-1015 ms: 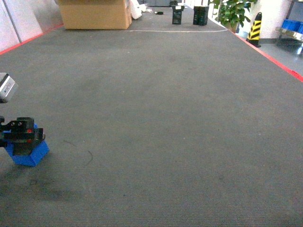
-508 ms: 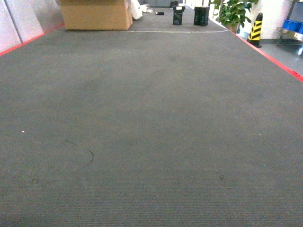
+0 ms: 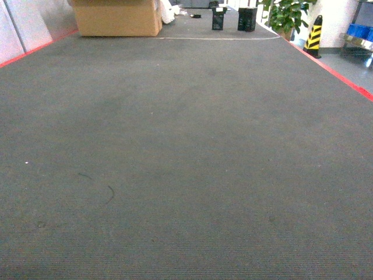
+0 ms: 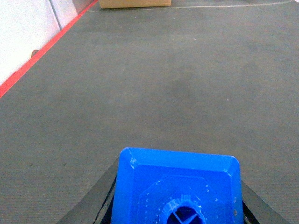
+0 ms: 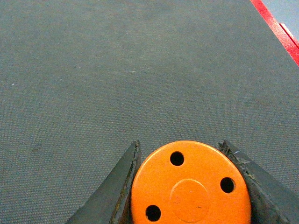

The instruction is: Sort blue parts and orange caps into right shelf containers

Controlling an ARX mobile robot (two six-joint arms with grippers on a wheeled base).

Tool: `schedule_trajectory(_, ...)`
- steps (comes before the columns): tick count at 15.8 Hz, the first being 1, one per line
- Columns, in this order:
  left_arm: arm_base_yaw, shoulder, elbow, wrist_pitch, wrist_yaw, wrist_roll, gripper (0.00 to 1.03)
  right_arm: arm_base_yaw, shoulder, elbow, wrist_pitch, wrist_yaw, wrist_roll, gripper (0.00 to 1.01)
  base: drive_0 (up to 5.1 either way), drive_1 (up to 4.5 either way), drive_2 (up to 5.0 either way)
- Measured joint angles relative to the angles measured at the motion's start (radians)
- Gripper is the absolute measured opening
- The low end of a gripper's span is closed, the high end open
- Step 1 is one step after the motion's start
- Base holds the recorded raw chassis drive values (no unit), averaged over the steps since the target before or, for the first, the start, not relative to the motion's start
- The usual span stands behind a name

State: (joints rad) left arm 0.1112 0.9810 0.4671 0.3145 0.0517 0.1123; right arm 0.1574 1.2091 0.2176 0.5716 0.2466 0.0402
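Head view: grey-topped table (image 3: 192, 151) with red edging; cardboard box (image 3: 118, 17) at the far left end, blue containers (image 3: 358, 31) on the shelf (image 3: 352, 39) far right; neither arm visible. Left wrist view: left gripper (image 4: 177, 205) clamped on a blue part (image 4: 177, 186), its dark fingers (image 4: 96, 203) against both sides, held above the table surface. Right wrist view: right gripper (image 5: 189, 186) pinching an orange cap (image 5: 190, 184), holed top face toward the camera, fingers (image 5: 114, 191) touching its sides.
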Motion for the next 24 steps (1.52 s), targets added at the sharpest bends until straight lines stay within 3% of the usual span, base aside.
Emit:
schedule_trajectory(17, 0.001, -0.001, 0.000, -0.001, -0.003, 0.000, 0.45, 0.000, 0.000, 0.000, 0.000, 0.000, -0.007, 0.43, 0.0, 0.00, 0.0)
schedule_trajectory(24, 0.001, -0.001, 0.000, 0.004, -0.003, 0.000, 0.45, 0.000, 0.000, 0.000, 0.001, 0.000, -0.007, 0.43, 5.0, -2.48, -2.5)
